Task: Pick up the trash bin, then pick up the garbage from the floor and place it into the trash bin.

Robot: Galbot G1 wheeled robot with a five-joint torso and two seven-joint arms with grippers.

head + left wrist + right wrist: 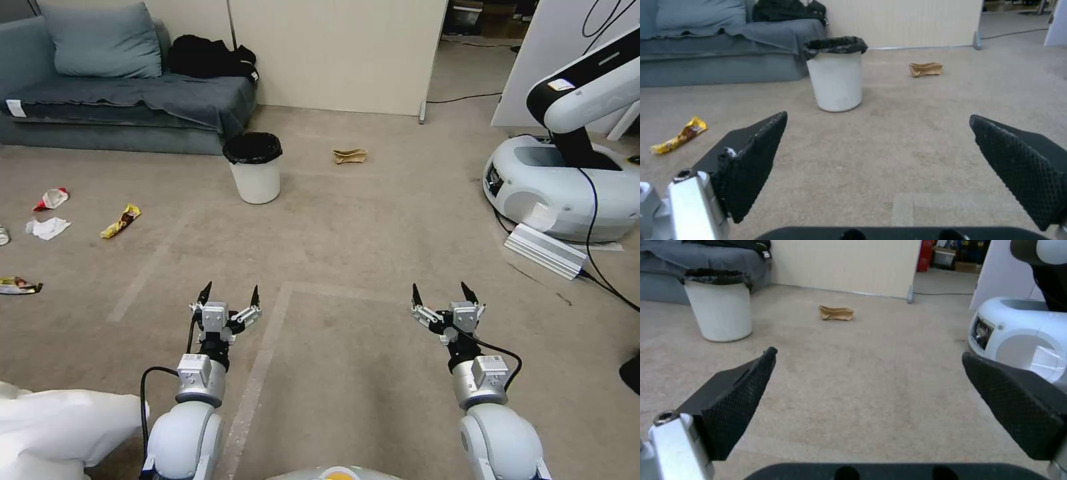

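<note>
Two grippers, left gripper and right gripper, hung spread apart over my carpet; the trash bin stood at eleven o'clock, a crumpled paper bag at twelve.

Your three cameras all face forward.
Head looks down from high; both wrists sit low, sharing the bin and bag.

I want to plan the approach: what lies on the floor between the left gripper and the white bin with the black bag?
Only bare beige carpet lies between the open left gripper and the white plastic bin, seen in head and left wrist views.
</note>
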